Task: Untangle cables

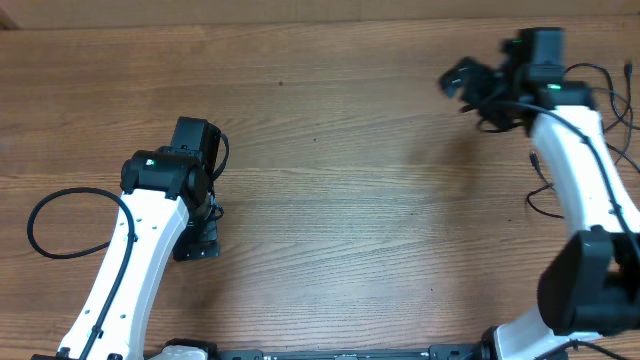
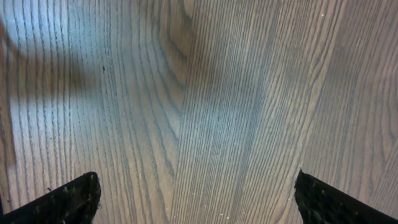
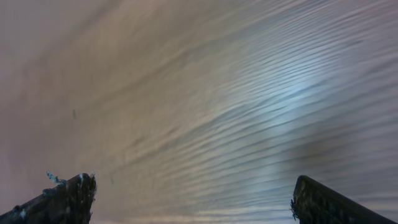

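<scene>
Your left end effector (image 2: 196,193) and right end effector (image 3: 193,194) both have their fingers spread wide over the wood bench (image 1: 330,180). The thin black cables (image 1: 534,160) lie at the right side of the overhead frame, by the right arm (image 1: 578,175).

The table (image 1: 350,200) is seen from straight above by the overhead camera, high enough that most of the wooden top is taken in. The left arm (image 1: 120,270) and right arm (image 1: 580,180) enter from the near edge at the bottom of the frame. The left wrist view is aimed steeply down at bare wood from close by, and the left gripper (image 2: 196,202) is seen only in the bottom corners. The right wrist view, near the far right corner, is blurred, and the right gripper (image 3: 193,202) is framed likewise. The wood beneath each wrist is shared with the overhead view.
</scene>
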`<state>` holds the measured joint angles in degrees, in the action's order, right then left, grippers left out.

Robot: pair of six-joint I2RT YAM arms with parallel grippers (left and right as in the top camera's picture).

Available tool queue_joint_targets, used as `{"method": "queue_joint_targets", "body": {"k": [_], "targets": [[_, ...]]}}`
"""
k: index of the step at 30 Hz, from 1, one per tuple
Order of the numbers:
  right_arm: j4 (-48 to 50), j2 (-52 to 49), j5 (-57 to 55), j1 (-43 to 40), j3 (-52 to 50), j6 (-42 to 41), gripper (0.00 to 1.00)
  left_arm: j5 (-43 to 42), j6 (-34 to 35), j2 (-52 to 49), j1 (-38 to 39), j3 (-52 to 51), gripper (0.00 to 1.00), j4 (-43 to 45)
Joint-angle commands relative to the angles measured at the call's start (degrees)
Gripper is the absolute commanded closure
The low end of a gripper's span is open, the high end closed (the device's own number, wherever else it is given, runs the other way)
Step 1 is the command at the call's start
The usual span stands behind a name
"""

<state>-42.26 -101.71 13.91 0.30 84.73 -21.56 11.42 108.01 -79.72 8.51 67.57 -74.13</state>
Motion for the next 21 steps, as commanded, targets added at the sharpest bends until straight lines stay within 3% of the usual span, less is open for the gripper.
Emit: {"method": "queue_joint_targets", "body": {"k": [1, 6, 21], "targets": [[0.0, -1.6, -3.7, 4.6, -0.5, 5.8, 0.0, 1.0, -0.5, 1.1, -0.2, 0.8, 0.0, -0.2], [0.6, -2.2, -10.3, 9.2, -0.5, 5.8, 0.0, 1.0, -0.5, 1.1, -0.2, 0.8, 0.0, -0.2], [1.4, -2.2, -10.4, 10.0, -0.5, 5.3, 0.0, 1.0, -0.5, 1.1, -0.2, 0.8, 0.0, -0.2]]}}
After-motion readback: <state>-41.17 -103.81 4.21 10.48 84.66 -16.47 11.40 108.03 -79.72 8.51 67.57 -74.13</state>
